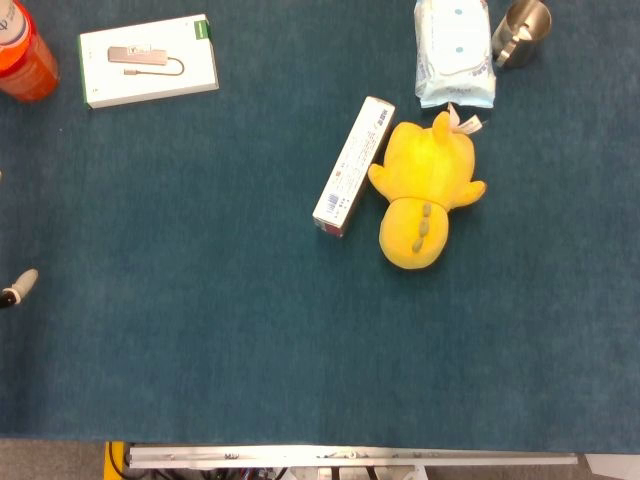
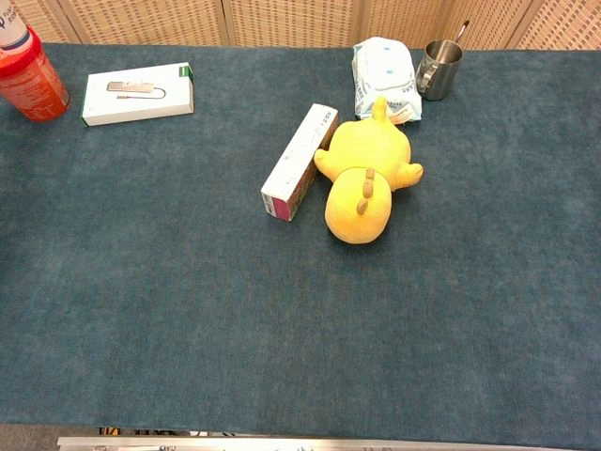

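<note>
The tabletop carries everything flat and untouched. Only a fingertip of the left hand shows at the head view's left edge; I cannot tell whether its fingers are apart. The right hand is unseen. Far right of that fingertip, the plush lies touching the long box. Above the fingertip lie the white box and red bottle; the wipes and cup are farthest.

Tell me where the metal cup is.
The metal cup stands at the table's far right in both views, just right of the wipes pack, beyond the yellow plush toy.
</note>
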Robot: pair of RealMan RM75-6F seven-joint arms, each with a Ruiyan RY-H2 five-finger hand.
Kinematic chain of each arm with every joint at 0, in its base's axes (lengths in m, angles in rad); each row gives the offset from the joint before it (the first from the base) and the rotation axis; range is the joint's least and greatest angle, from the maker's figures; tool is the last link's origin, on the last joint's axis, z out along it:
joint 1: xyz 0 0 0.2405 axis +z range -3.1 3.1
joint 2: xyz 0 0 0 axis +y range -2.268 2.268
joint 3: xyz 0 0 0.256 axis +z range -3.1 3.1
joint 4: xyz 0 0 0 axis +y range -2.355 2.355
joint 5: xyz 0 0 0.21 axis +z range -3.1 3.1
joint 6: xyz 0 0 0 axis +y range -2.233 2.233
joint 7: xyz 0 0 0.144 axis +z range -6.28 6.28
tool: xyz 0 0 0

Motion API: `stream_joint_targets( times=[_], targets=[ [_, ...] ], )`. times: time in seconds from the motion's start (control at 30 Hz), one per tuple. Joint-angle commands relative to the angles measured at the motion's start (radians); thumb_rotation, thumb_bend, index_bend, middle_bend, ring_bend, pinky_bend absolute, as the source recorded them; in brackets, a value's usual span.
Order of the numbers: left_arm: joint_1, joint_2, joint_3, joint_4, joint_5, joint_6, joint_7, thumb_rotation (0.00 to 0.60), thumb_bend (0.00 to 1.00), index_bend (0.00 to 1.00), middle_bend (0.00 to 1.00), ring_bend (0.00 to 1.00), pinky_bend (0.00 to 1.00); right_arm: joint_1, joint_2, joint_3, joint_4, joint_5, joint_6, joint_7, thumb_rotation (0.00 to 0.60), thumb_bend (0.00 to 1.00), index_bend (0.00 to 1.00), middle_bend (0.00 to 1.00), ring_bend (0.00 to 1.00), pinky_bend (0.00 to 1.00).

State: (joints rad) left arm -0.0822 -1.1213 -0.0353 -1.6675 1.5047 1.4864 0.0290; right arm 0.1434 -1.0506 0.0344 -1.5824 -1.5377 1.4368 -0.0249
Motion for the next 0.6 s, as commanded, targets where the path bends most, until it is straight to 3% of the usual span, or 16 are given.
stream_joint_targets(
  times=[0.03,0.3,0.6],
  targets=[
    [0.000,0.000,0.000,0.002,0.000,0.000,-0.002,0.600,0.15,0.09,0.06,0.01,0.03,0.001,-0.001,0.000,-0.002,-0.002,-0.002,-0.003,0.600,0.00,0.00,0.10,0.00,0.00],
    [0.006,-0.001,0.004,0.004,0.001,0.006,-0.008,0.600,0.15,0.09,0.06,0.01,0.03,0.023,0.001,0.000,-0.011,-0.037,-0.019,0.007,0.600,0.00,0.00,0.10,0.00,0.00],
    [0.011,0.000,0.005,0.001,0.002,0.015,-0.010,0.600,0.15,0.09,0.06,0.01,0.03,0.134,0.012,0.005,-0.049,-0.104,-0.143,0.112,0.600,0.00,0.00,0.10,0.00,0.00]
  ],
)
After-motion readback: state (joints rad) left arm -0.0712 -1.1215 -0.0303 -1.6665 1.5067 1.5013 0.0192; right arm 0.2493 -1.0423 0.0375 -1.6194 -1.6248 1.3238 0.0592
